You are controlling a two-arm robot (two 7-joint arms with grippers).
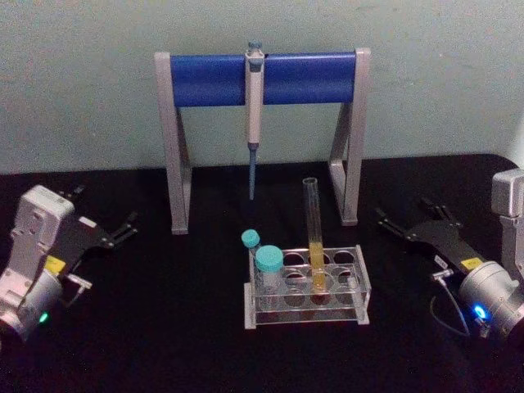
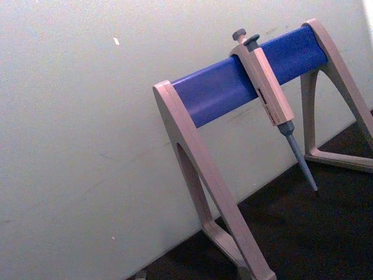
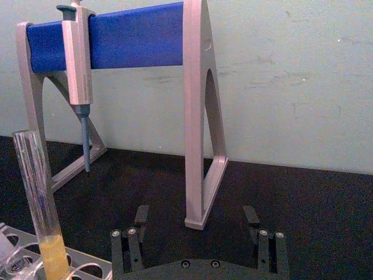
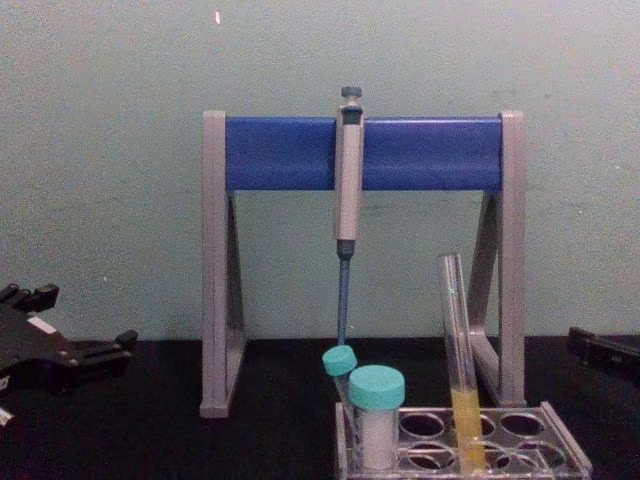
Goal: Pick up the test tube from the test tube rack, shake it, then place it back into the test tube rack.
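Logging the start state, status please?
Left end effector open, parked left. Right end effector open, right of the test tube rack. Test tube upright in rack. Nothing in the way.

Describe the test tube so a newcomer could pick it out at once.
Start at the tall grey stand with the blue bar at the back of the black table. In front of it sits a low clear test tube rack. The test tube stands in it: long, thin, uncapped, with yellow liquid at the bottom, unlike the short teal-capped tubes beside it.

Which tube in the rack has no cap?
The test tube: tall, clear, open-topped, with yellow liquid at the bottom. The two teal-capped tubes beside it are shorter and closed.
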